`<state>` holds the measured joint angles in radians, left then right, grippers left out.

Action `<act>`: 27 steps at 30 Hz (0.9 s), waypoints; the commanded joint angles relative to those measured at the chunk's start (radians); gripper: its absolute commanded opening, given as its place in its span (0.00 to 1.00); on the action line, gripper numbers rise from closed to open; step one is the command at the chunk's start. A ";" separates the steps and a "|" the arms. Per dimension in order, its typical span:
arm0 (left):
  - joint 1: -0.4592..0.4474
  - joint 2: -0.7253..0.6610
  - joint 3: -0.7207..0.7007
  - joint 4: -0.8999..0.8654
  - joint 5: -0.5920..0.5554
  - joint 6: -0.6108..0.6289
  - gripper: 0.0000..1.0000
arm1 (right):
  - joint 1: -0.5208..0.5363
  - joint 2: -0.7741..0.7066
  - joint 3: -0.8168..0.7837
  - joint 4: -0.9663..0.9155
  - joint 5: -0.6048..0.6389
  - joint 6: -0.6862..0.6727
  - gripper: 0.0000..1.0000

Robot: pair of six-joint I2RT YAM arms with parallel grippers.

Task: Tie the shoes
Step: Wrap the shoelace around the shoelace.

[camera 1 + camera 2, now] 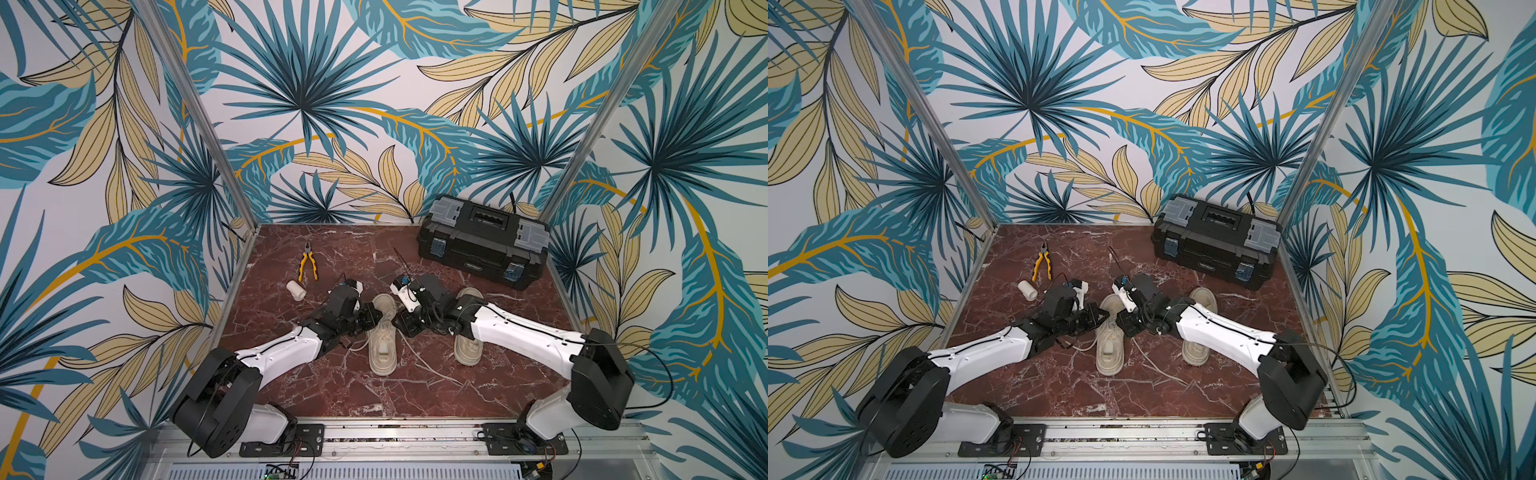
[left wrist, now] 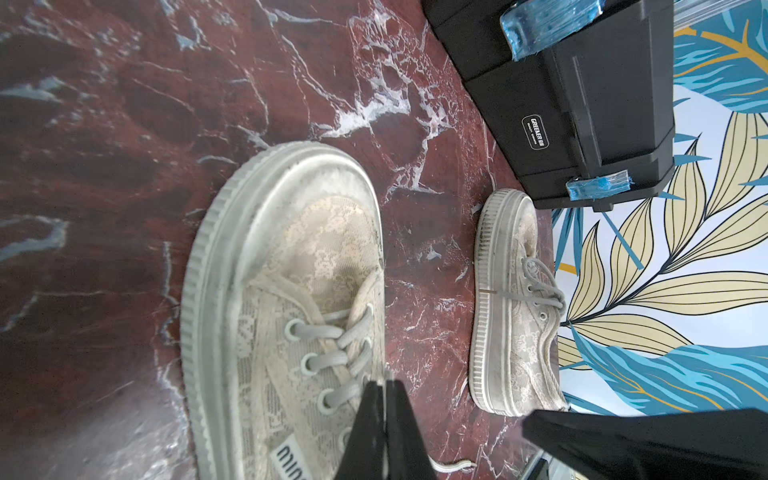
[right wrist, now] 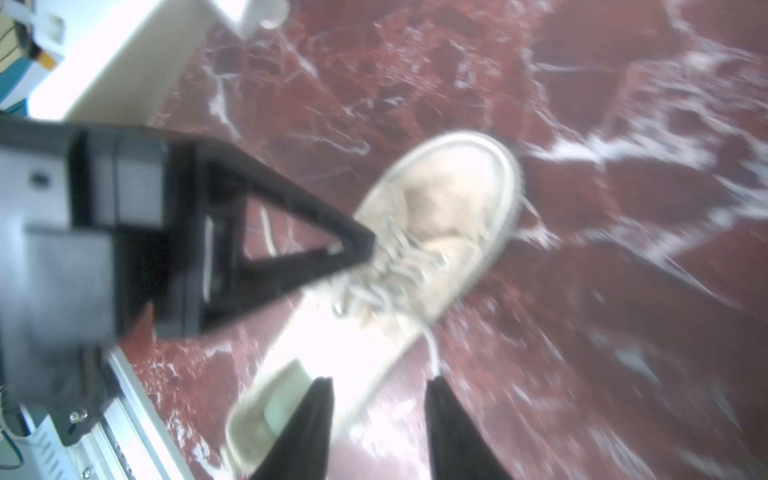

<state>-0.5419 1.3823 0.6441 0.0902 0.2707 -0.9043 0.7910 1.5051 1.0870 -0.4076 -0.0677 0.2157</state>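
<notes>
The left jaws are shut on a lace point(image 2: 385, 384) of the shoe point(image 1: 382, 332) between both jaws — the right jaws are held parted, empty. No bow is formed yet; the second shoe point(image 1: 467, 349) is left.

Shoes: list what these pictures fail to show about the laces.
- Both top views: the lacing of the centre shoe is too small to make out well.
- Both top views: right arm hides the middle of the other shoe.
- Left wrist view: whether the shut left claw pinches anything, unclear.
- Right wrist view: blur smears the laces by the open right claw.
</notes>
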 commanded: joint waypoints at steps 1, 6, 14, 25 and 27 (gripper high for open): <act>-0.003 0.001 0.019 0.006 0.001 0.045 0.04 | 0.000 -0.051 -0.067 -0.217 0.104 0.074 0.42; -0.003 -0.006 0.023 -0.005 -0.006 0.073 0.04 | 0.006 -0.057 -0.122 -0.322 0.145 0.175 0.43; -0.004 -0.020 0.026 -0.028 -0.017 0.087 0.04 | 0.106 0.040 -0.157 -0.327 0.148 0.237 0.44; -0.003 -0.026 0.023 -0.029 -0.016 0.091 0.04 | 0.127 0.121 -0.200 -0.276 0.192 0.286 0.45; -0.003 -0.027 0.025 -0.030 -0.016 0.094 0.04 | 0.127 0.136 -0.208 -0.265 0.186 0.294 0.42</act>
<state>-0.5419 1.3800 0.6441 0.0704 0.2657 -0.8333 0.9146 1.6081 0.9051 -0.6853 0.0937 0.4793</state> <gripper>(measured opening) 0.074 0.423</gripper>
